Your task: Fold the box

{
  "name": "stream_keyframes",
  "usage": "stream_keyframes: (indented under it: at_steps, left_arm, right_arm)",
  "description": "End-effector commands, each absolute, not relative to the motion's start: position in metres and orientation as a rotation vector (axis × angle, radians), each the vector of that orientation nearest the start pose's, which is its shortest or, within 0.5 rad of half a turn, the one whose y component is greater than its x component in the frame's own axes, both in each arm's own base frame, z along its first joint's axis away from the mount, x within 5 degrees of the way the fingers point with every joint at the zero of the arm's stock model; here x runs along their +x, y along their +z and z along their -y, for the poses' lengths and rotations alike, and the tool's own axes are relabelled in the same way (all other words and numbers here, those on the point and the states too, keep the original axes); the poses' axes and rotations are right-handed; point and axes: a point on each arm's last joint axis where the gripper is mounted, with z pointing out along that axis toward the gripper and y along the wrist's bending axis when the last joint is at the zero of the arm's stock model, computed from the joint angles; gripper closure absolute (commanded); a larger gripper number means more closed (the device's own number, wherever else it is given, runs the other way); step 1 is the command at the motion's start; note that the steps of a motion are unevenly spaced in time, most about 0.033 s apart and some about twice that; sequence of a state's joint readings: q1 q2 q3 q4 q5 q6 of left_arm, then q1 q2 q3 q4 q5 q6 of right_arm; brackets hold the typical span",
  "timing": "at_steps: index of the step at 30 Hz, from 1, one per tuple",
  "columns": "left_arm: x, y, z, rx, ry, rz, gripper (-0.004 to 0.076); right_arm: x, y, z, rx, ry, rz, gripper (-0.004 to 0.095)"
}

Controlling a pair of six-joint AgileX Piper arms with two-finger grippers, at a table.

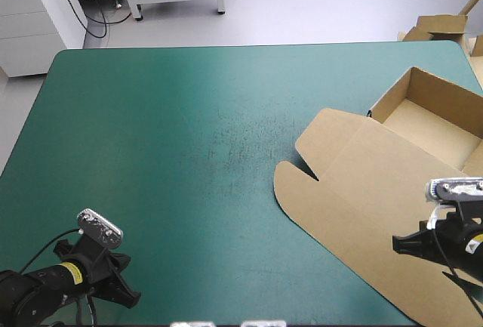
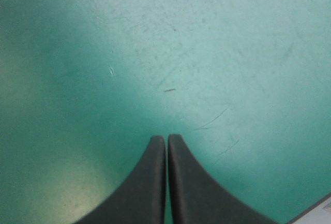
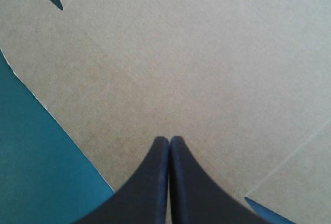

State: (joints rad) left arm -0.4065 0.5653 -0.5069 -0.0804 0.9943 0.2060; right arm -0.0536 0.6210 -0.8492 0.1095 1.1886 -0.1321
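Note:
The brown box (image 1: pixel 392 168) lies at the table's right side as an open tray with raised walls (image 1: pixel 423 108) toward the far right, its lid flat and spread toward the table's middle and front. My right gripper (image 1: pixel 398 244) hovers over the flat lid near the front right, fingers shut with nothing between them; in the right wrist view the shut gripper (image 3: pixel 169 140) points across the brown box lid (image 3: pixel 186 63). My left gripper (image 1: pixel 130 293) sits at the front left, far from the box, shut over bare teal-green cover (image 2: pixel 170 53); its own view shows the gripper (image 2: pixel 166 138).
More brown board (image 1: pixel 438 26) lies beyond the table's far right corner. The teal-green cover (image 1: pixel 181 138) stretches bare across the left and middle of the table. The lid's curved flap edge (image 1: pixel 283 183) lies near the table's middle.

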Motion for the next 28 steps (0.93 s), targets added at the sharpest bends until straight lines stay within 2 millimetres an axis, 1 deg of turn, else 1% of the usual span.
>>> stream_keyframes:
  at_steps: [1, 4, 9, 11, 12, 14, 16, 28]
  left_arm:
    - [0.078, 0.272, 0.042, 0.711, -0.212, -2.373, 0.0731]
    - [0.078, 0.272, 0.042, 0.711, -0.212, -2.373, 0.0731]
    - [0.078, 0.272, 0.042, 0.711, -0.212, -2.373, 0.0731]
    - [0.078, 0.272, 0.042, 0.711, -0.212, -2.373, 0.0731]
    - [0.078, 0.272, 0.042, 0.711, -0.212, -2.373, 0.0731]
    - [0.078, 0.272, 0.042, 0.711, -0.212, -2.373, 0.0731]
    - [0.078, 0.272, 0.042, 0.711, -0.212, -2.373, 0.0731]
    - [0.078, 0.272, 0.042, 0.711, -0.212, -2.373, 0.0731]
  right_arm:
    - [0.076, 0.344, -0.005, -0.099, 0.044, -2.343, 0.0924]
    - [0.069, 0.329, -0.005, -0.104, 0.039, -2.331, 0.0928]
    - [0.058, 0.297, -0.006, -0.135, 0.028, -2.360, 0.0928]
    - [0.054, 0.280, -0.006, -0.132, 0.032, -2.371, 0.0928]
    - [0.053, 0.277, -0.006, -0.135, 0.028, -2.359, 0.0928]
    - [0.049, 0.286, -0.006, -0.117, 0.028, -2.290, 0.0928]
    - [0.047, 0.287, -0.007, -0.116, 0.028, -2.264, 0.0928]
    - [0.046, 0.287, -0.007, -0.117, 0.025, -2.252, 0.0928]
